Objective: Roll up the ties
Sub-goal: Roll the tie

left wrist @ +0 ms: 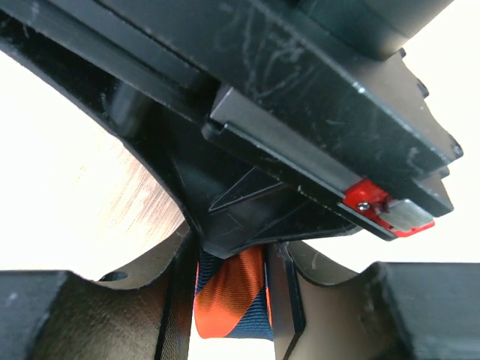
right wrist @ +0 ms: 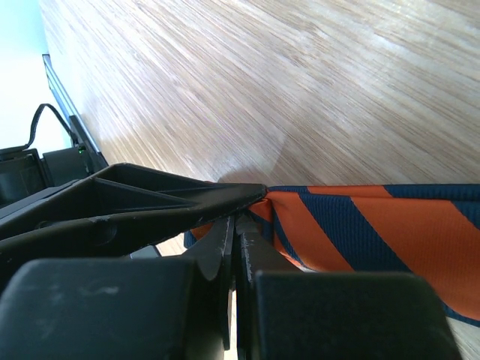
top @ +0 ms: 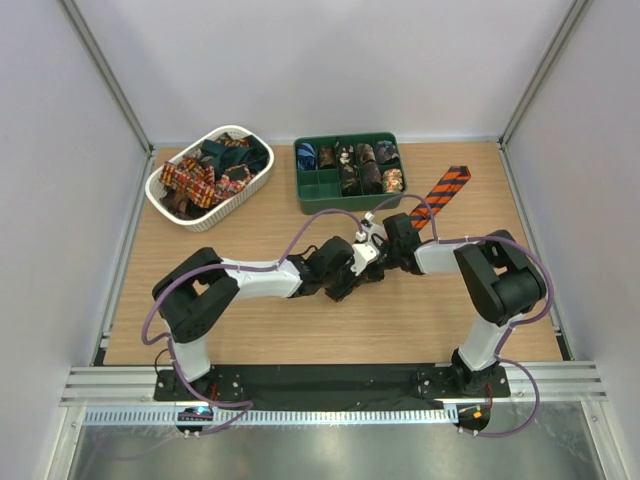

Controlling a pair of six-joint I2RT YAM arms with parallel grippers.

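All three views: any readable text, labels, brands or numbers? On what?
None readable: no words or numbers on the striped tie, green tray or white basket. The red tab in the left wrist view carries no print.

The orange tie with dark diagonal stripes (top: 446, 188) is pinched by both arms at once. A short band of it sits squeezed between the fingers of the left gripper (left wrist: 232, 259). From the right gripper (right wrist: 234, 238), clamped on a folded edge, it runs out flat, far-right of the jaws. Well apart: loose plaid ties (top: 200, 178) far left, rolled ties (top: 360, 165) beyond.
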